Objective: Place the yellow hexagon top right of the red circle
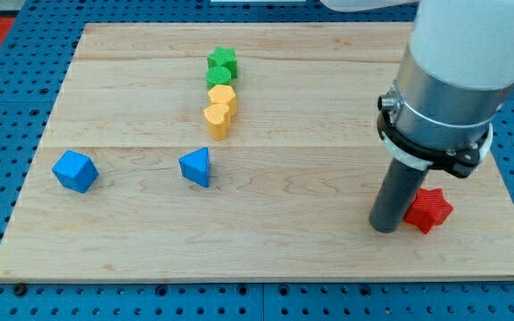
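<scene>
A yellow block [222, 94], which may be the hexagon, sits at the upper middle of the wooden board [284, 259]. It is in a tight column: a green star [223, 60] at the top, a second green block [219, 77] below it, then the yellow block, then a yellow heart [217, 119]. No red circle shows; the arm hides part of the board's right side. My tip [385, 228] rests at the lower right, touching the left side of a red star [429, 210], far from the yellow blocks.
A blue block with several flat sides [75, 170] lies at the left. A blue triangle [196, 166] lies left of centre, below the yellow heart. The arm's wide grey and white body [444, 89] fills the upper right.
</scene>
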